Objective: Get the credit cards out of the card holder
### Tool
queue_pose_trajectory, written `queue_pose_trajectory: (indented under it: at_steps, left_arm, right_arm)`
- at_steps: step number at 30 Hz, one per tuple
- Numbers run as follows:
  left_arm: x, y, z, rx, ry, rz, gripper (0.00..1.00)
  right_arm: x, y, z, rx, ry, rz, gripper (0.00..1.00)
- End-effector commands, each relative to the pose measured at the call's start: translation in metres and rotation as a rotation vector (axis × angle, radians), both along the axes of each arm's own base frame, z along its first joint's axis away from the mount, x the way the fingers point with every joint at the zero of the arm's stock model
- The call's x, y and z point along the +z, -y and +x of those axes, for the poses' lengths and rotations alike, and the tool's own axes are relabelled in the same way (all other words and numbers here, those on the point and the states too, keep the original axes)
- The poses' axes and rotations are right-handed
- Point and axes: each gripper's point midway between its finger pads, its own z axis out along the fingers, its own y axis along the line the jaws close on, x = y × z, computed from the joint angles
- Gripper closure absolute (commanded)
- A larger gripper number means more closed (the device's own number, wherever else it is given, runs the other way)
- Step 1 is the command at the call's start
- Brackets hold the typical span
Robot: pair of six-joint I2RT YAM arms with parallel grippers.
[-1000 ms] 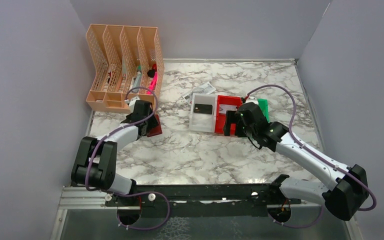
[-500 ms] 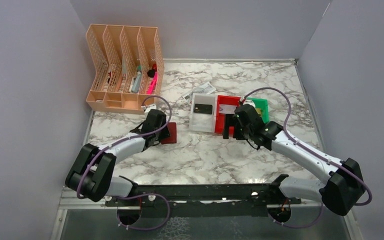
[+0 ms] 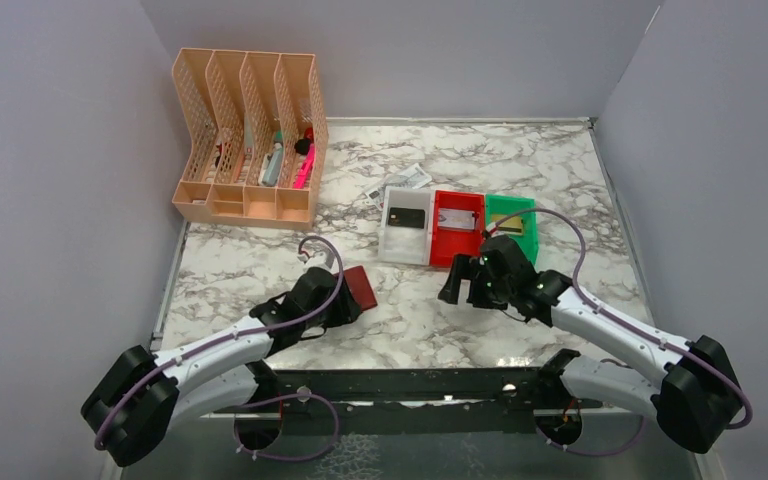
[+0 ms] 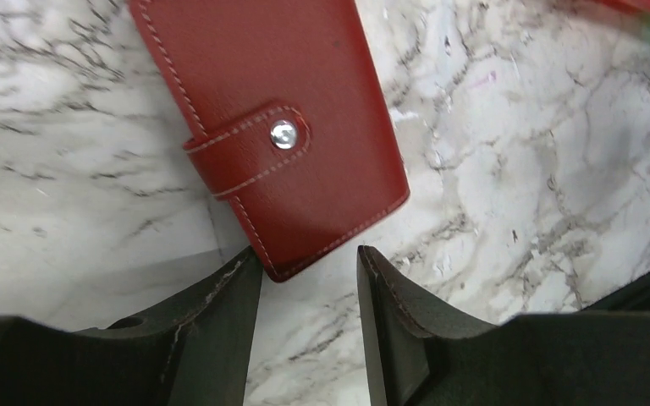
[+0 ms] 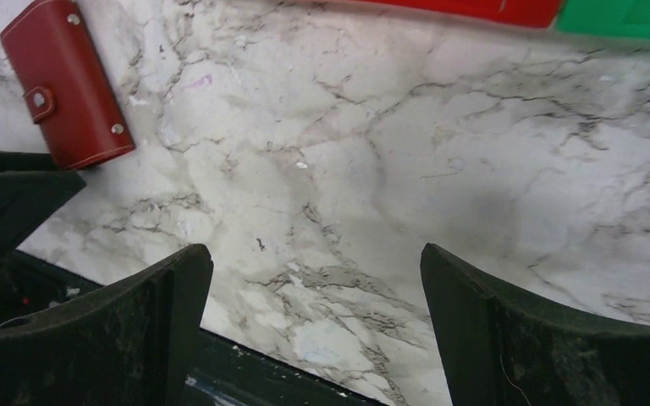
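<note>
Shifted toward 4 o'clock, the closed card holder (image 3: 359, 287) lies flat near the desk's (image 3: 410, 315) centre. Left end effector (image 4: 307, 262), half apart, brackets its corner unclamped; right end effector (image 5: 315, 262) gapes wide at its 3 o'clock. Pin one edge, then pop the snap (image 4: 283, 134).

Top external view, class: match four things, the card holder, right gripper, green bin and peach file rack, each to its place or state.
Things:
1 card holder
2 right gripper
3 green bin
4 peach file rack

Places or states:
A far left corner
B wide open, empty
C snapped closed, flat on the marble table
D just right of the red bin

Pairs: 1-C, 2-B, 3-D, 4-A
</note>
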Motion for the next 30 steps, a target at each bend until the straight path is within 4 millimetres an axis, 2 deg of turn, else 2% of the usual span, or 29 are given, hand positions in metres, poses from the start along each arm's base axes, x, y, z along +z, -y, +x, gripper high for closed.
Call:
queue_pose_trajectory:
  at_steps: [1,4,8,12,13,16,20,23,27,30]
  left_arm:
    - [0.001,0.018,-0.025,-0.060,-0.048,-0.040,0.51]
    - [0.007,0.024,-0.028,-0.075,-0.019,0.015,0.51]
    - [0.033,0.009,-0.008,0.045,0.101,0.046,0.36]
    - [0.054,-0.019,0.016,0.159,0.213,0.178,0.16]
    - [0.059,-0.023,0.023,0.176,0.238,0.217,0.14]
    - [0.059,-0.034,0.042,0.208,0.235,0.308,0.08]
    - [0.035,-0.030,0.057,0.175,0.138,0.325,0.09]
    - [0.022,-0.019,0.061,0.129,0.100,0.306,0.23]
    - [0.011,0.006,0.054,0.006,0.073,0.231,0.36]
    - [0.005,0.025,0.041,-0.093,0.043,0.156,0.46]
  right_arm:
    - [0.013,-0.028,-0.010,0.055,-0.009,0.178,0.02]
    - [0.014,-0.034,-0.014,0.094,-0.013,0.212,0.03]
    - [0.020,-0.039,-0.012,0.143,0.009,0.211,0.03]
    - [0.020,-0.036,-0.003,0.126,0.013,0.163,0.03]
    - [0.021,-0.036,-0.001,0.120,0.018,0.157,0.03]
    - [0.021,-0.032,0.004,0.093,0.018,0.129,0.03]
    - [0.021,-0.027,0.009,0.060,0.028,0.099,0.02]
    - [0.019,-0.027,0.010,0.063,0.027,0.089,0.02]
    - [0.012,-0.028,0.009,0.067,-0.001,0.077,0.02]
    - [0.008,-0.030,0.008,0.076,-0.018,0.077,0.02]
